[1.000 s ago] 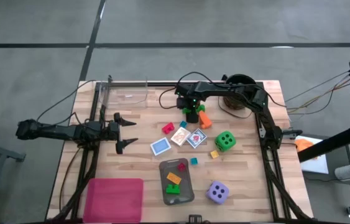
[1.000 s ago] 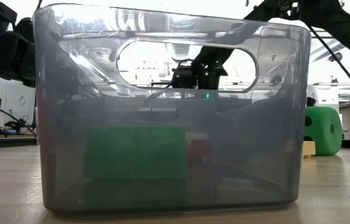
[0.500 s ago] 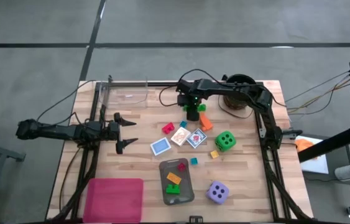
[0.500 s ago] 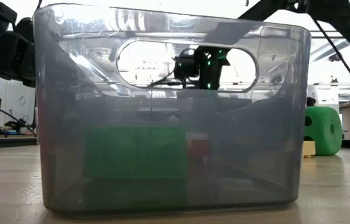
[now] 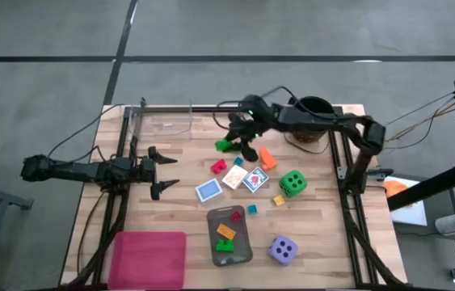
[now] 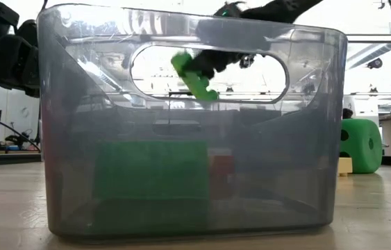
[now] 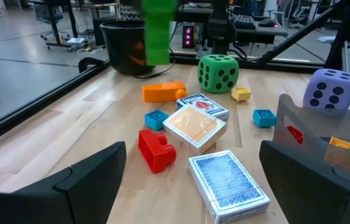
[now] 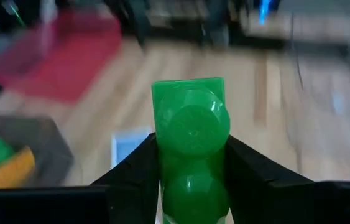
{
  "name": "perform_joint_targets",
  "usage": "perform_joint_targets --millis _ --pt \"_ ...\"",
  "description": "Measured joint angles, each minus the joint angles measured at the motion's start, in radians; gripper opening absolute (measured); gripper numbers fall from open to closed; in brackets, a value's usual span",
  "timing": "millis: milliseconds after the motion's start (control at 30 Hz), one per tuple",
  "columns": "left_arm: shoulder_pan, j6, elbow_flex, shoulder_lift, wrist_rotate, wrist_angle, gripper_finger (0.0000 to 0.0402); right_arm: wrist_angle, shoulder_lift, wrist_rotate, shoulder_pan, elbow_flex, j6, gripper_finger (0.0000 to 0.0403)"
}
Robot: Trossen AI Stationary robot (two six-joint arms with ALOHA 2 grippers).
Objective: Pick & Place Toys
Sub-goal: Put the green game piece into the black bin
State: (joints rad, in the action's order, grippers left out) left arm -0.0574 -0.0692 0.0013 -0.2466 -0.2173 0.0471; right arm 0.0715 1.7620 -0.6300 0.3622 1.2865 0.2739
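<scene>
High view, where you saw the right gripper (image 5: 238, 145) pinching a green block (image 5: 224, 145) above the table, the left gripper (image 5: 165, 172) spread idle, three blocks binned in the grey tray (image 5: 243, 252), most toys left.

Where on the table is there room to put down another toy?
Bare wood lies along the far edge between the clear bin and the right gripper, which holds a green block. More lies between the pink tray and the grey tray. It is crowded around the cards, green die and small blocks mid-table.
</scene>
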Motion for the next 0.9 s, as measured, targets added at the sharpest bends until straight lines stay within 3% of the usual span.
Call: perform_joint_targets --millis 133,267,600,900 --pt "0.0 -0.009 0.0 -0.007 0.0 0.0 0.0369 -0.383 -0.062 0.0 -0.096 -0.222 -0.101 0.0128" --pt "0.0 -0.011 0.0 -0.018 -0.001 0.001 0.0369 -0.566 -0.115 0.0 -0.221 -0.345 -0.19 0.0128" --pt "0.0 -0.015 0.0 -0.019 -0.001 0.0 0.0369 -0.576 -0.1 0.198 -0.543 -0.312 -0.22 0.0128" --pt "0.0 -0.014 0.0 -0.021 -0.001 0.0 0.0369 -0.513 0.062 0.244 -0.548 -0.235 -0.277 0.0128"
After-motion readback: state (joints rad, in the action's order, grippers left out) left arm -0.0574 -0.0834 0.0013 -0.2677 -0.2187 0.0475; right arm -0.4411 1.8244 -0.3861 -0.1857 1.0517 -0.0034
